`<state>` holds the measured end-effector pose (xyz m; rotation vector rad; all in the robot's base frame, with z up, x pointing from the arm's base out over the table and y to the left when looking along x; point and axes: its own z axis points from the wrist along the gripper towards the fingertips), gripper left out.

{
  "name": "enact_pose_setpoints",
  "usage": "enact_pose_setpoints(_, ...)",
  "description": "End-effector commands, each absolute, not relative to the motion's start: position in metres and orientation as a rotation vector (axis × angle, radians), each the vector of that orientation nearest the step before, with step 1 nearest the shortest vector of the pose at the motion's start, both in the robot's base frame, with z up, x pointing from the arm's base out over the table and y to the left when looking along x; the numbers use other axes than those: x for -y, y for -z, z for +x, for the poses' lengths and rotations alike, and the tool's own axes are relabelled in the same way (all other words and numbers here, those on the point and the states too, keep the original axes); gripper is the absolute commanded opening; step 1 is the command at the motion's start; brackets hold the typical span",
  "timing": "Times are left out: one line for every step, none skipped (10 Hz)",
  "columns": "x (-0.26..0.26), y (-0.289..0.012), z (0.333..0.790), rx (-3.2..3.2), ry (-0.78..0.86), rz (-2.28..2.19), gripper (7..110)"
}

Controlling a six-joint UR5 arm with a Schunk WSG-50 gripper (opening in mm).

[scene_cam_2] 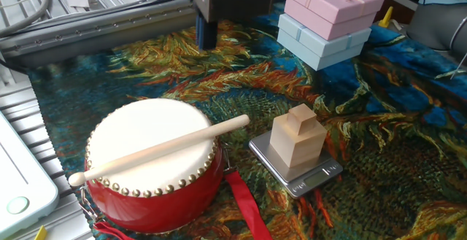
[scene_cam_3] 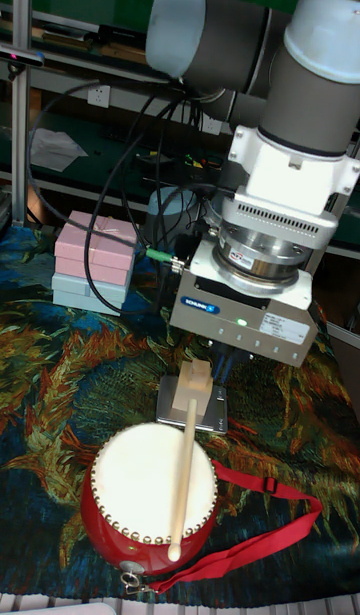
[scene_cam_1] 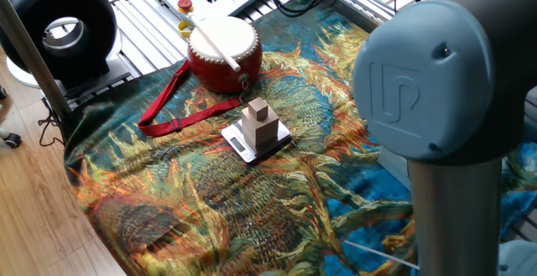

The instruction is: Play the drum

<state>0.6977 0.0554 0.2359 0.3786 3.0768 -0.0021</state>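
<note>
- Nearest in the tall fixed view, one drum (scene_cam_3: 150,495) with a red barrel body and a cream skin sits on the patterned cloth (scene_cam_2: 379,123) that covers the counter
- One wooden drumstick (scene_cam_2: 160,150) lies flat across the skin, nothing holding it, so by my reading the playing has not begun
- One long red strap (scene_cam_1: 180,108) trails from the drum over the cloth
- Just behind the drum, one small scale (scene_cam_2: 295,167) carries one stepped wooden block (scene_cam_2: 298,141)
- Above these hangs the robot's pincer (scene_cam_2: 207,32); two dark fingers show below its body, close together, so it is narrow, and it appears to hold nothing
- Judged from this, what is left is to reach the stick, grasp it and strike the skin
- Farther back, two gift boxes are stacked, one pink (scene_cam_2: 332,5) upon one pale blue (scene_cam_2: 321,43)
- Farthest, off the cloth, stands one big black ring-shaped fan (scene_cam_1: 59,28)
</note>
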Motion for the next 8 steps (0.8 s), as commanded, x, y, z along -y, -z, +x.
enact_pose_setpoints(-0.055, -0.228, 0.703, -3.071, 0.011, 0.362, 7)
enact_pose_setpoints(-0.052, -0.225, 0.702, -3.076, 0.029, 0.360, 7)
enact_pose_setpoints(-0.048, -0.223, 0.701, -3.079, 0.046, 0.363, 7)
enact_pose_setpoints(-0.046, -0.220, 0.701, -3.080, 0.049, 0.370, 7)
enact_pose_setpoints(-0.046, -0.218, 0.701, -3.078, 0.049, 0.367, 7)
enact_pose_setpoints(-0.048, -0.215, 0.702, -3.077, 0.036, 0.360, 22)
enact_pose_setpoints(-0.055, -0.213, 0.704, -3.071, -0.001, 0.350, 22)
enact_pose_setpoints(-0.057, -0.210, 0.707, -3.061, -0.007, 0.342, 22)
